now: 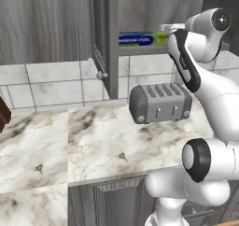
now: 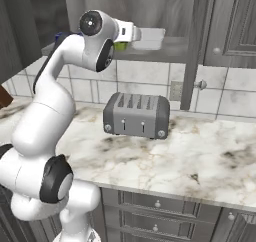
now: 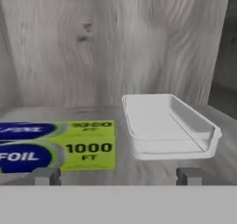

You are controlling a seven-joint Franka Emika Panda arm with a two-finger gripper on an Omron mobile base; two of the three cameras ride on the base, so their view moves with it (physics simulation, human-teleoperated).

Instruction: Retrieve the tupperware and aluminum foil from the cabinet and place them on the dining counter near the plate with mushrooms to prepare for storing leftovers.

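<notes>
You have the gripper [image 3: 118,176] level with the open cabinet [image 1: 105,43], its jaws spread wide and holding nothing, the two fingertips [image 3: 45,176] poised at the front edge of the shelf. On that shelf the tupperware [image 3: 166,126] lies toward the right side, just beyond the right fingertip, with the aluminum foil [image 3: 58,145] beside it to the left, its yellow-green end nearest the container and a narrow strip of bare shelf between them. In the hand view the gap between the jaws is centred nearer that strip than on either item.

Your main risk, as I judge it, is going straight in: one finger would ride onto the foil carton while the other meets the container's front wall, and you would shove both back instead of gripping one. Shift toward the tupperware first. Its translucent walls look thin and smooth, so a pinch on one rim could let it tip or slip. Watch the open door edge [image 1: 112,75] and the toaster [image 1: 160,103] on the marble counter [image 1: 93,145] directly beneath; a dropped item would land there.

Count: one tupperware, one foil carton, one toaster, one cabinet standing open
</notes>
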